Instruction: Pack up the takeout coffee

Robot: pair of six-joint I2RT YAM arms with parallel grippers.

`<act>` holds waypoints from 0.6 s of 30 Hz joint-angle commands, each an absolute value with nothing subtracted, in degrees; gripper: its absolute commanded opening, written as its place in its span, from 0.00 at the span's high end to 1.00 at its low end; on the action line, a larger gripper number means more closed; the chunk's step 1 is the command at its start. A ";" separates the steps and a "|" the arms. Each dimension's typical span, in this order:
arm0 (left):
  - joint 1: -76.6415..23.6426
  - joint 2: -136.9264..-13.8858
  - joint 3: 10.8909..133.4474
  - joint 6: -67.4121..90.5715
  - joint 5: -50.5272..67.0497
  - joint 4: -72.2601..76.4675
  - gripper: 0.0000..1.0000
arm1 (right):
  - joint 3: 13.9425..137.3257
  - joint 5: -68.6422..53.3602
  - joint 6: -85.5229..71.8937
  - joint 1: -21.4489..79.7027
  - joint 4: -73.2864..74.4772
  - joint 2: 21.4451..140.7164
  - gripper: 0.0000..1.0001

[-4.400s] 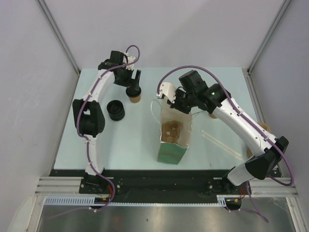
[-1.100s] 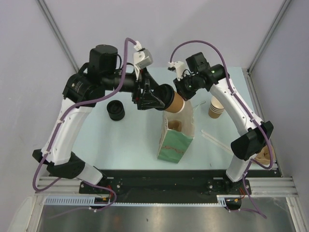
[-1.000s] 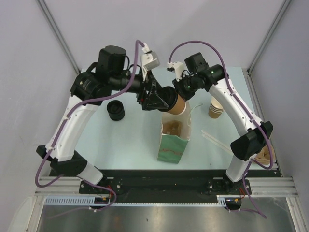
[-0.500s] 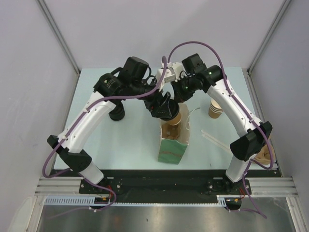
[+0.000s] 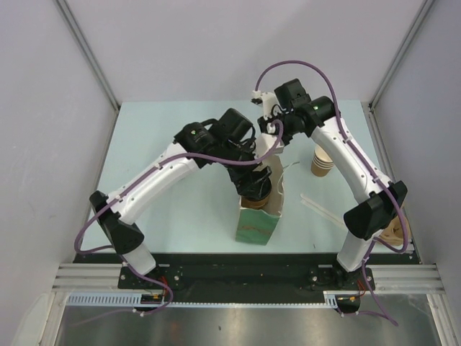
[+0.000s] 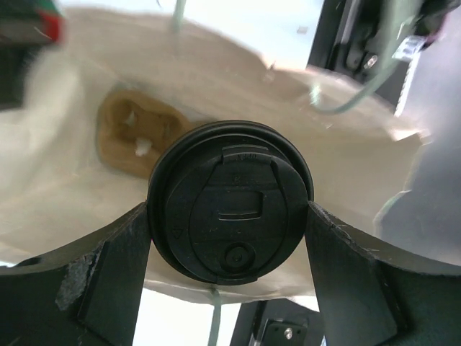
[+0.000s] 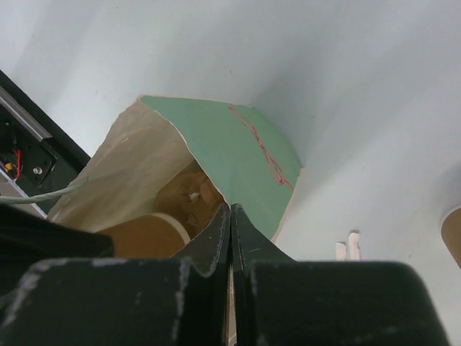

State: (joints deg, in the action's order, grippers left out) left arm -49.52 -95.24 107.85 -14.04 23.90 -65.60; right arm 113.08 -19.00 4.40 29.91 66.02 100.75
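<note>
My left gripper is shut on the takeout coffee, a tan cup with a round black lid, fingers on both sides of the lid. It holds the cup upright in the mouth of the paper bag, which has a green side and a pale inside. The cup's tan wall shows in the right wrist view. A brown cardboard insert lies at the bag's bottom. My right gripper is shut on the bag's far rim and holds it open.
A stack of lidless tan cups stands right of the bag. Wooden stirrers lie on the table to the bag's right, also in the right wrist view. The left arm spans the table's left middle.
The left arm has swung the cup from above and left of the bag down into its mouth, turning it upright. The right gripper has kept its hold on the rim.
</note>
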 commanded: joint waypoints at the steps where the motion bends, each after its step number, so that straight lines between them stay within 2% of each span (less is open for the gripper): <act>1: -50.01 -95.80 107.14 -17.22 18.99 -66.71 0.90 | 114.70 -21.62 2.90 28.13 68.29 99.85 1.00; 8: -44.39 -96.15 112.32 -23.02 23.02 -73.20 0.92 | 110.93 -23.38 3.34 25.40 72.24 96.68 1.00; 14: -42.89 -95.18 112.32 -24.96 21.97 -73.92 0.93 | 106.27 -28.29 4.13 25.22 75.84 93.26 1.00; 18: -42.28 -95.10 112.15 -25.23 23.64 -74.79 0.93 | 105.12 -29.27 5.45 24.96 78.39 92.37 0.94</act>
